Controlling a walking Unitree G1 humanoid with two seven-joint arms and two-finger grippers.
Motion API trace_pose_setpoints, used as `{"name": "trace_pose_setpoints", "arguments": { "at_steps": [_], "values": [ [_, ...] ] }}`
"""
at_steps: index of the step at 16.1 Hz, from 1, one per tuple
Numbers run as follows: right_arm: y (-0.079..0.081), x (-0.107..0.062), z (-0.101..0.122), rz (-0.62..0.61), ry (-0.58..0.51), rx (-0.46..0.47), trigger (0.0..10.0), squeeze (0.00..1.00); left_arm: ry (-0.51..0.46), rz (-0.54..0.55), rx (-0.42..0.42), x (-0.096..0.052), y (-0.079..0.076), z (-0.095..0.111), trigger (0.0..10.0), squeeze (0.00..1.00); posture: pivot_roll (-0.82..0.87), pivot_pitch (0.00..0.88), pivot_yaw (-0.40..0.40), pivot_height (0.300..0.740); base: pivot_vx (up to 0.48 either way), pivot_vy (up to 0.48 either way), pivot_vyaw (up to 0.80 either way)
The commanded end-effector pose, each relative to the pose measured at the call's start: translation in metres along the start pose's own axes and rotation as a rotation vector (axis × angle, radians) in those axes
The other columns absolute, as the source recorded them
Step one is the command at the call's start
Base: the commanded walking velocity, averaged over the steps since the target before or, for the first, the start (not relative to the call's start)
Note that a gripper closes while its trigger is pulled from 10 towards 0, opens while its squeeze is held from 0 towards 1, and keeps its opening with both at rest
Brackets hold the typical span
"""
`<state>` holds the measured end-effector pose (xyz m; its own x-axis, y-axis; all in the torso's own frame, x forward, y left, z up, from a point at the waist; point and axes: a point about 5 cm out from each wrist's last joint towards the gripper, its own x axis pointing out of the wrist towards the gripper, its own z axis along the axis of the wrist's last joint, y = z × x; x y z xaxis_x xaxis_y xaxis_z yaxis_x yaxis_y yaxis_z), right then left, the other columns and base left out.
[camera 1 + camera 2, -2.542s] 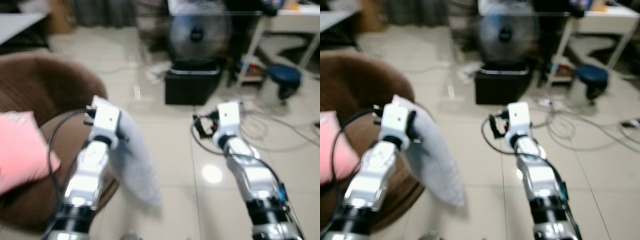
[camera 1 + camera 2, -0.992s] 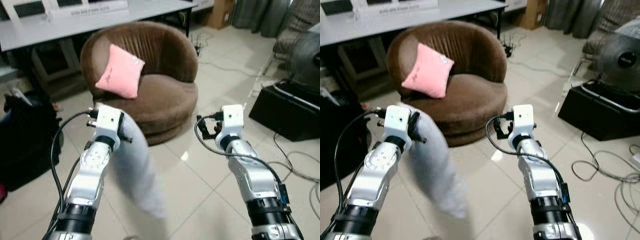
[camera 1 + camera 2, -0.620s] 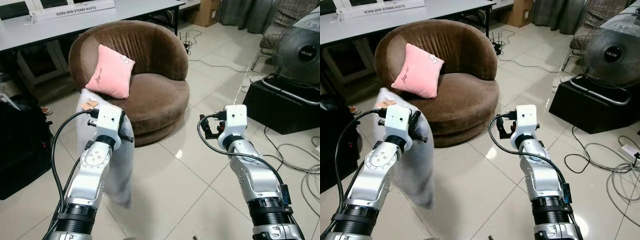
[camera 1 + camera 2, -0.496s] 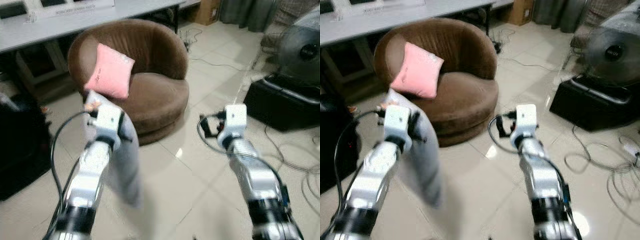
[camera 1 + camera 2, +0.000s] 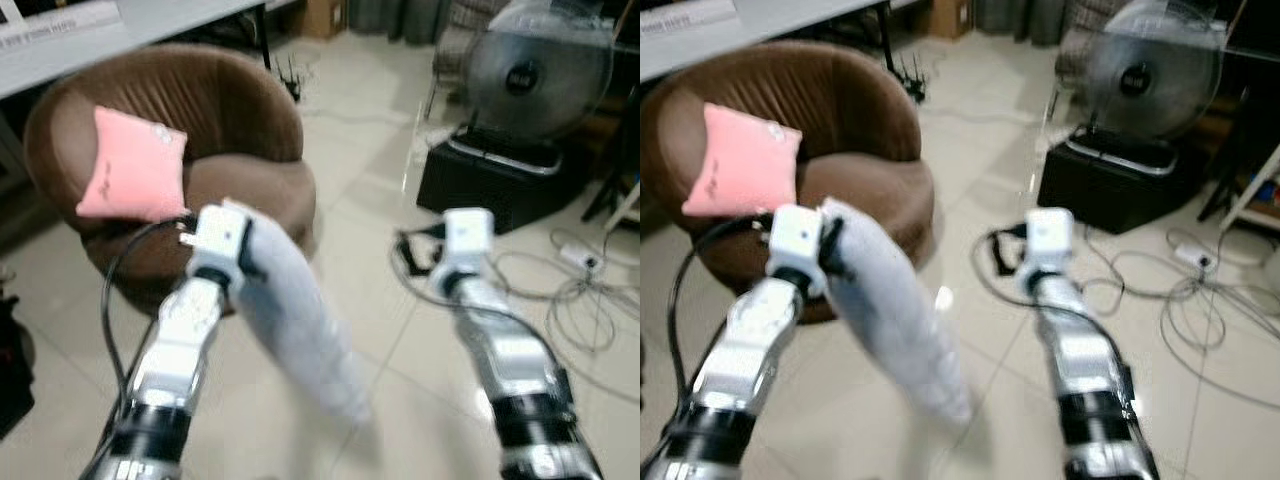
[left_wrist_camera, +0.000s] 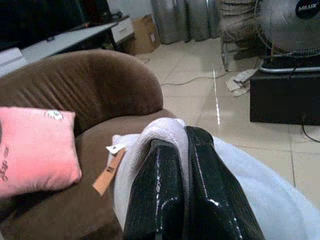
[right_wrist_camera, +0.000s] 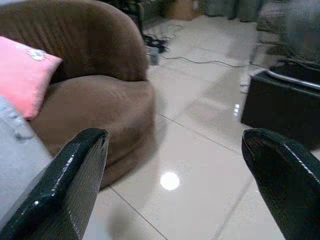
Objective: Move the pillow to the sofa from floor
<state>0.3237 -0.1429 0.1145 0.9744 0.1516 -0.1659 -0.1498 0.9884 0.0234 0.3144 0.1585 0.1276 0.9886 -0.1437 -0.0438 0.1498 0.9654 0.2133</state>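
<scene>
Left jaws [image 6: 182, 150] pinch the white pillow [image 5: 300, 325] near the sofa [image 5: 250, 110] — right jaws [image 7: 175, 185] wide

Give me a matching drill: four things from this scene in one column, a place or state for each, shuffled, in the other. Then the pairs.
1. white pillow
2. pink pillow
3. fan
4. right gripper

A. open, holding nothing
B. on a black box
C. on the brown sofa
D. hanging from the left gripper

Pairs: 1-D, 2-C, 3-B, 4-A
</scene>
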Motion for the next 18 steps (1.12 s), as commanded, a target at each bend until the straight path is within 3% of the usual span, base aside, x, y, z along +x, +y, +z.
{"name": "trace_pose_setpoints", "arguments": {
  "at_steps": [1, 16, 18],
  "values": [
    [-0.0094, -0.0006, 0.0002, -0.027, 0.0, -0.001, 10.0, 0.0, -0.065, 0.001, 0.007, 0.0028, -0.0002, 0.0143, 10.0, 0.0, 0.02, 0.0, 0.053, 0.74, 0.292, 0.0, 0.0],
    [-0.004, 0.0038, 0.0014, -0.023, -0.016, -0.026, 10.0, 0.0, -0.083, -0.015, 0.02, 0.0097, 0.0024, 0.02, 10.0, 0.0, 0.01, 0.0, 0.083, 0.74, 0.354, 0.0, 0.0],
    [-0.0054, 0.004, 0.0006, -0.034, -0.014, -0.024, 10.0, 0.0, -0.084, -0.018, 0.023, 0.0105, 0.003, 0.0205, 10.0, 0.0, 0.01, 0.0, 0.089, 0.74, 0.403, 0.0, 0.54]
  ]
}}
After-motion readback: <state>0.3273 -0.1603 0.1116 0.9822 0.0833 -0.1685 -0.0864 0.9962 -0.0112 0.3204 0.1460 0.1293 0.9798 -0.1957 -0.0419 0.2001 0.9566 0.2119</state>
